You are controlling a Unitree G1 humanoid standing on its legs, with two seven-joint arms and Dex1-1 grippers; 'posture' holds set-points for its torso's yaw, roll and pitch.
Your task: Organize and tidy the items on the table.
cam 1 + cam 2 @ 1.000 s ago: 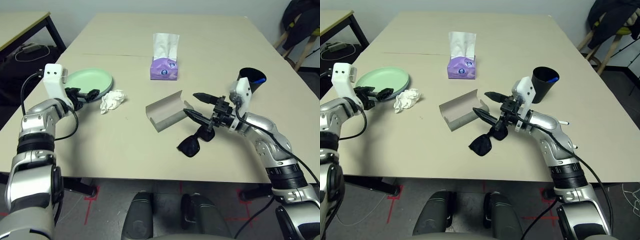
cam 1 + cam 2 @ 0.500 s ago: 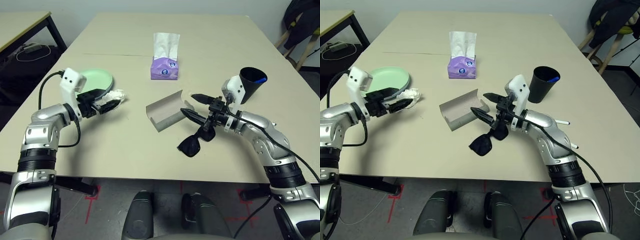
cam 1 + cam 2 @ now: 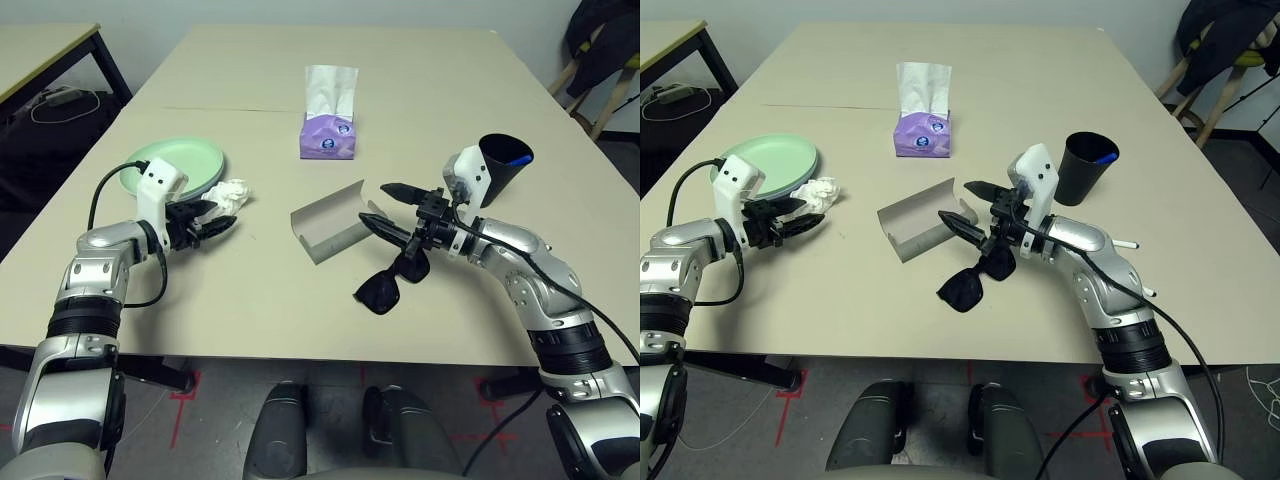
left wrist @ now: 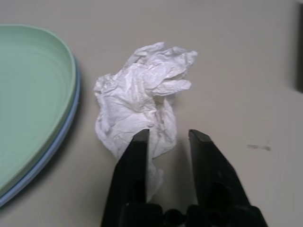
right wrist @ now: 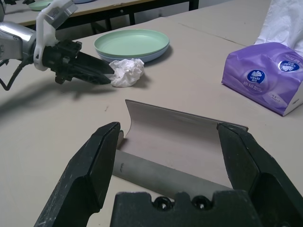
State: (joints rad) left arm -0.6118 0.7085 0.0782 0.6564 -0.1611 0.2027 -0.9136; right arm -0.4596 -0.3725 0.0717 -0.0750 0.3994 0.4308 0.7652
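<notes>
A crumpled white tissue (image 3: 230, 193) lies beside the stacked pale green and pale blue plates (image 3: 180, 160) on the left of the table (image 3: 250, 290). My left gripper (image 4: 165, 142) is closing, still half open, at the tissue's near end. The grey glasses case (image 3: 335, 225) lies open mid-table, and the black sunglasses (image 3: 385, 285) rest in front of it. Just above both, at the case's right end, my right gripper (image 3: 378, 206) hovers open and holds nothing. Behind it stands the black cup (image 3: 503, 165) with a blue pen in it. Two pens (image 3: 1123, 244) lie by my right forearm.
A purple tissue box (image 3: 329, 130) stands behind the case, mid-table. A smaller table with black legs (image 3: 40, 50) stands off to the far left. A chair with dark clothing (image 3: 600, 50) is at the far right.
My left gripper's fingers have partly closed at the tissue, and the left wrist has shifted slightly right. The right gripper has stayed open, almost in place.
</notes>
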